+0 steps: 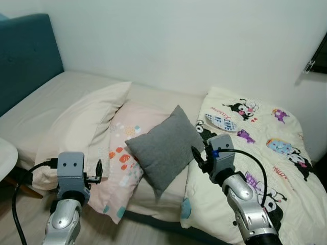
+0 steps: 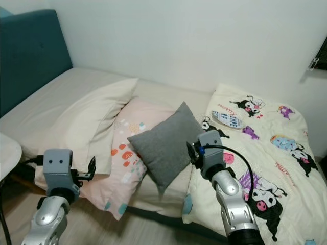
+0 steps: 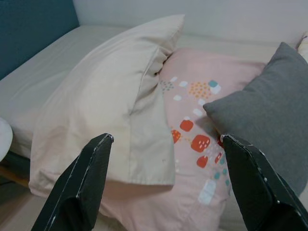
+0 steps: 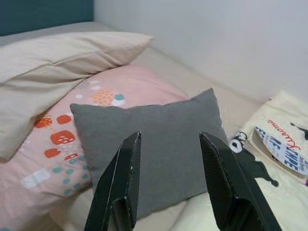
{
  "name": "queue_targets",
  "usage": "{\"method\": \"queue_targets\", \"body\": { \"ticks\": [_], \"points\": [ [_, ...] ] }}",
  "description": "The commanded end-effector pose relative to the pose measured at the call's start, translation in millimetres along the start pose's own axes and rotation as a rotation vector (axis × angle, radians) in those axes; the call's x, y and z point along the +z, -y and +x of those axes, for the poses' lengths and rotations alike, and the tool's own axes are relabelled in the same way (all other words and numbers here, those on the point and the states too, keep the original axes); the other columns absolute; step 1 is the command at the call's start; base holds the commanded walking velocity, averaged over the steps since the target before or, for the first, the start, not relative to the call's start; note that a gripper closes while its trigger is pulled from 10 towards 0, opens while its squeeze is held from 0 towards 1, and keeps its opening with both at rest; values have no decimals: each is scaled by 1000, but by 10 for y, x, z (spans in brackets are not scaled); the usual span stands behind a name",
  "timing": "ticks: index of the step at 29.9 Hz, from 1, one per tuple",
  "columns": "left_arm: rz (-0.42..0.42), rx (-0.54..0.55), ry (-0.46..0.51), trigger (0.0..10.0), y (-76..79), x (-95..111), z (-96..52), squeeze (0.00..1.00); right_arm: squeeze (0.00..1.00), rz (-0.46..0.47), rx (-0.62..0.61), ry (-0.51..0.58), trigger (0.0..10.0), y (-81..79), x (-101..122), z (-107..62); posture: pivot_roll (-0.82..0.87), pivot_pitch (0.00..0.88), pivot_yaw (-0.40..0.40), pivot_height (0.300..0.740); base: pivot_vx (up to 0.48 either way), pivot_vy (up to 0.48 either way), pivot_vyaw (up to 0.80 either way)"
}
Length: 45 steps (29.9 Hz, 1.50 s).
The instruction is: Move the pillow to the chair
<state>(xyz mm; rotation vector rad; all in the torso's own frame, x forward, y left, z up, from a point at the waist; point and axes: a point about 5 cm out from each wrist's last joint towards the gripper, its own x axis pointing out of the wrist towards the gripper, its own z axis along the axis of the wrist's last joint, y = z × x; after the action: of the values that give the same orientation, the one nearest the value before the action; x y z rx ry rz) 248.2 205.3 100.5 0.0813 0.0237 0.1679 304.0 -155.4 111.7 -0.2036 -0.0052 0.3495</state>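
A small square grey fabric pillow (image 1: pixel 166 149) lies at the middle of the beige bed (image 1: pixel 46 104), leaning on a pink patterned pillow (image 1: pixel 125 163) at its 9 o'clock, with a cream pillow (image 1: pixel 84 127) further that way. At its 3 o'clock spreads a cartoon-printed cream blanket (image 1: pixel 255 153). The right claw (image 4: pixel 171 180), fingers spread, hovers just short of the grey pillow. The left claw (image 3: pixel 166 185), spread wide, hangs near the cream pillow's corner.
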Motion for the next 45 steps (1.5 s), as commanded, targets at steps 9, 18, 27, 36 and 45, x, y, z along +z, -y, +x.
{"method": "queue_targets", "body": {
  "ticks": [9,18,27,36,45],
  "points": [
    [-25,2,-4,10000,12,4,-1,0,1000,10,40,22,10000,-8,8,-54,-38,0,-69,740,363,0,0],
    [-31,-4,-5,10000,15,9,0,0,1000,8,19,-26,10000,7,-22,-47,-40,0,-68,740,351,0,0],
    [-3,-31,33,10000,-3,117,48,0,0,148,-110,-251,10000,195,-247,-9,-41,0,-68,725,35,0,0],
    [107,-100,111,10000,-52,306,119,0,0,383,-256,-318,10000,407,-416,-99,-46,0,-62,690,0,0,0],
    [185,-210,155,10000,17,393,133,0,0,623,-386,-417,10000,559,-664,-243,-50,0,-60,655,0,0,0]
  ]
}}
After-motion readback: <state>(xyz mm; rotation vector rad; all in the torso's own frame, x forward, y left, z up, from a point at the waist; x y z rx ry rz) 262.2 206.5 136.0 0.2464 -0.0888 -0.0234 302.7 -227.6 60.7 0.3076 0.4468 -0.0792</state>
